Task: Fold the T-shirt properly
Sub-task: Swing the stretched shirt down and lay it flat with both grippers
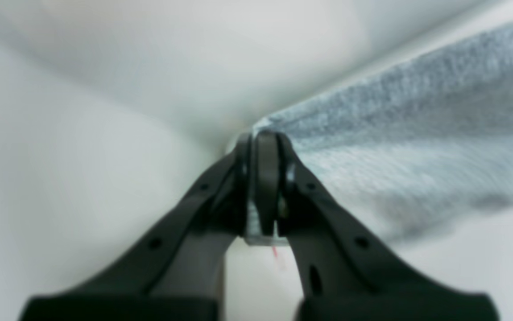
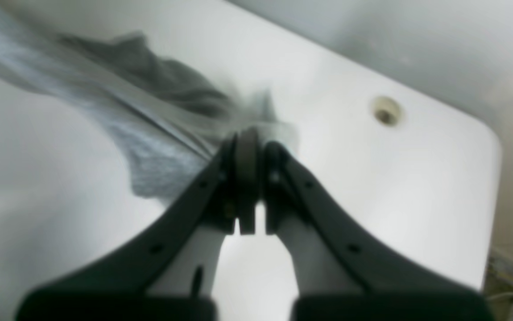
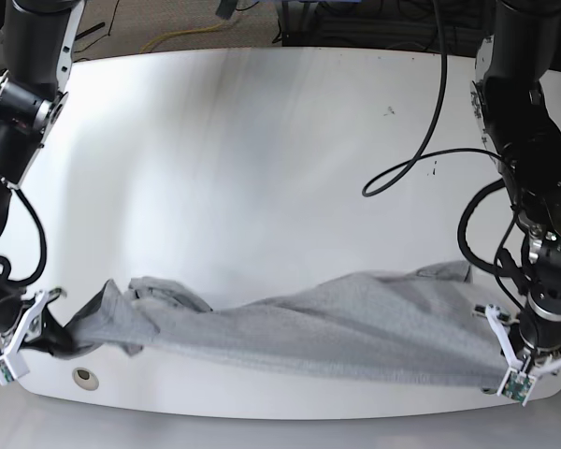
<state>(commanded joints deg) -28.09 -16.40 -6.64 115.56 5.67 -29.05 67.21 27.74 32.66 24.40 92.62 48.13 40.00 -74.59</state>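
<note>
The heather-grey T-shirt (image 3: 318, 327) hangs stretched in a long band near the white table's front edge, held between my two grippers; no lettering shows. My left gripper (image 3: 510, 360) at the base view's right is shut on one end of the cloth; the left wrist view shows its fingertips (image 1: 263, 138) pinching the T-shirt (image 1: 417, 133). My right gripper (image 3: 49, 329) at the base view's left is shut on the bunched other end; the right wrist view shows its fingertips (image 2: 252, 138) clamped on the T-shirt (image 2: 149, 133).
The white table (image 3: 262, 150) has a round cable hole (image 3: 86, 378) near its front left corner, also in the right wrist view (image 2: 386, 111). Black cables (image 3: 421, 150) hang over the table's right side. The table's front edge (image 3: 290, 410) lies just below the cloth.
</note>
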